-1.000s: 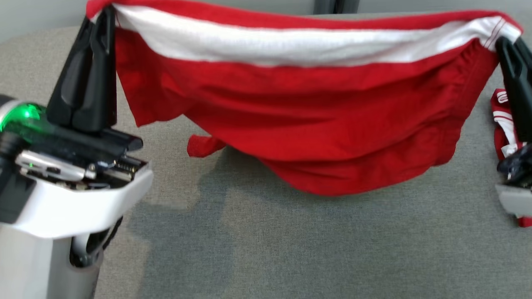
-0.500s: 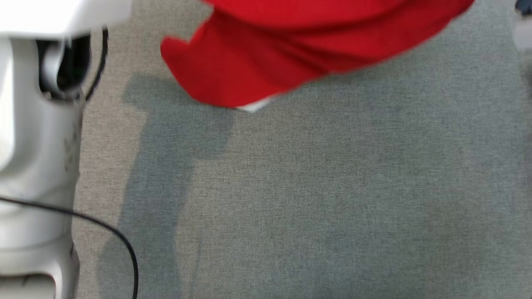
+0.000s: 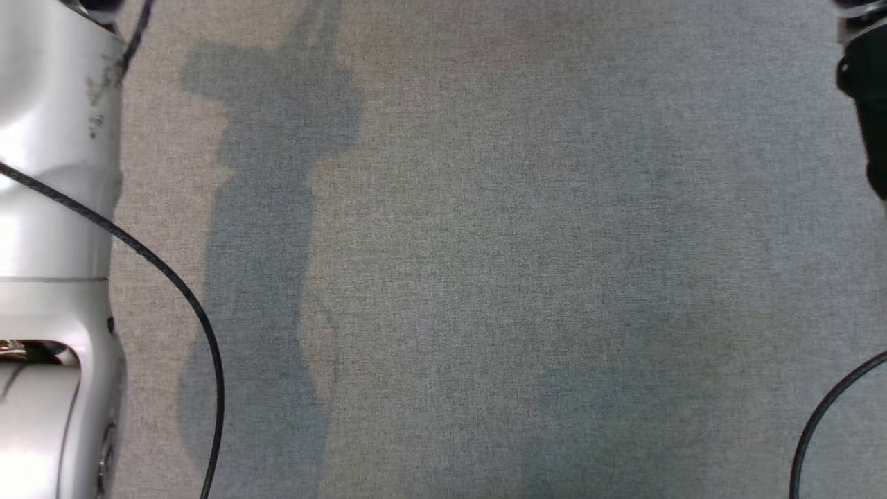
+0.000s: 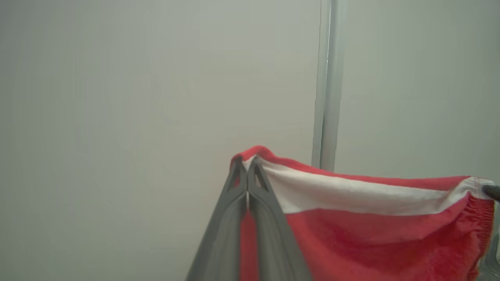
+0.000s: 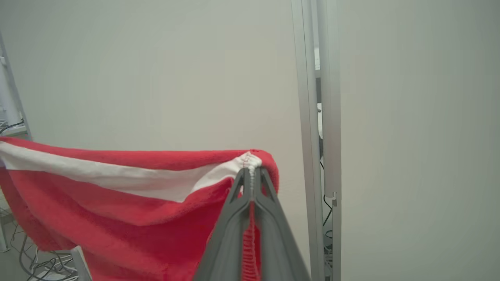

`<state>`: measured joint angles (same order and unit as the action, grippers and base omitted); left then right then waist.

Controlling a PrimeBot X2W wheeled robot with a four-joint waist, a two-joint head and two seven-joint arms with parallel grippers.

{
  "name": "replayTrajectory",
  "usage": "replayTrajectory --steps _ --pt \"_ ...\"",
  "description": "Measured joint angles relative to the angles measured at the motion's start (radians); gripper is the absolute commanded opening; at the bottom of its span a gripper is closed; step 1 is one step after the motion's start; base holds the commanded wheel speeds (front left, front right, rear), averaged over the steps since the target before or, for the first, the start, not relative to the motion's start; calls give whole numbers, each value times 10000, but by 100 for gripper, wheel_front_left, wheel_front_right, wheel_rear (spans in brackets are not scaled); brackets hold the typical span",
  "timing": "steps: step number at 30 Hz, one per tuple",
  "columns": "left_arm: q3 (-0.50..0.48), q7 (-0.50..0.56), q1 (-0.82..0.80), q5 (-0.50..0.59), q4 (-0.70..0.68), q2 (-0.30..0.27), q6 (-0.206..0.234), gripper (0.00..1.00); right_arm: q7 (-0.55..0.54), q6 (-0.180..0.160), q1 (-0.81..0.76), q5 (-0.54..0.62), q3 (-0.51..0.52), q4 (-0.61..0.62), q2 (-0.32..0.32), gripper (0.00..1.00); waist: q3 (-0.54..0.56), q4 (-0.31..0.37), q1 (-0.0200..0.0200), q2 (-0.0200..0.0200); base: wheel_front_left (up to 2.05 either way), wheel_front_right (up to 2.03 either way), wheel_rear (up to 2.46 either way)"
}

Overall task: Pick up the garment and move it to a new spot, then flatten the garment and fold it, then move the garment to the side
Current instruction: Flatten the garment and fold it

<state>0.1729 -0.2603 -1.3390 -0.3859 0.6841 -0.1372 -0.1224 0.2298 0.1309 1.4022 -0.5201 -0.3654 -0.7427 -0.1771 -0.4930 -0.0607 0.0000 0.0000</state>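
A pale, smooth wall [image 4: 117, 97] stood behind the work in both wrist views. Below, the head view looked down on a broad grey surface [image 3: 485, 277] with a fine woven texture like felt, crossed by the long soft shadow [image 3: 270, 229] of an arm.

The garment [image 4: 371, 242] was up in the air, clear of that surface, stretched between the two claws in front of the wall. It was red, of soft, slightly fuzzy cloth, with a white band [image 4: 351, 195] running just under its top edge and a gathered, ribbed hem at one end; its lower part sagged in loose folds [image 5: 117, 218].

The left forearm [image 3: 48, 208], a pale glossy shell with rounded edges, ran down the left side of the head view, and a dark part of the right arm [image 3: 870, 104] showed at the upper right.

A slim grey upright post [image 4: 328, 86] rose behind the cloth in the left wrist view; a similar metal frame [image 5: 316, 97] stood just beside the right claw.

The left gripper [image 4: 247, 171] was clenched on one top corner of the garment, its long dark fingers pressed together with red cloth pinched between them. The right gripper [image 5: 252, 173] was clenched likewise on the opposite corner, at the white stitched seam.

A thin black cable [image 3: 173, 284] curved from the left forearm across the grey surface, and another [image 3: 824, 409] arced in at the lower right.
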Motion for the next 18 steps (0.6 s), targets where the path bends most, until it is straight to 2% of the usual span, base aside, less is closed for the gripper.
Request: replayTrajectory --steps 5,11,14,18 --pt "-29 -13 919 -295 617 316 -42 0 115 0 -183 -410 -700 -1101 174 0 -212 -96 0 0 0 0 0" --pt "0 -12 2501 -558 734 552 -75 0 261 0 -1592 -982 -1586 -1404 67 0 -273 -110 0 0 0 0 0" --pt "15 -12 3533 -744 512 639 -75 0 282 0 -2630 -1225 -1998 -1131 -165 0 -236 -93 0 0 0 0 0" --pt "-123 -13 4858 -775 -268 677 -75 0 316 0 -4141 -1233 -1983 454 -543 0 -140 -94 0 0 0 0 0"
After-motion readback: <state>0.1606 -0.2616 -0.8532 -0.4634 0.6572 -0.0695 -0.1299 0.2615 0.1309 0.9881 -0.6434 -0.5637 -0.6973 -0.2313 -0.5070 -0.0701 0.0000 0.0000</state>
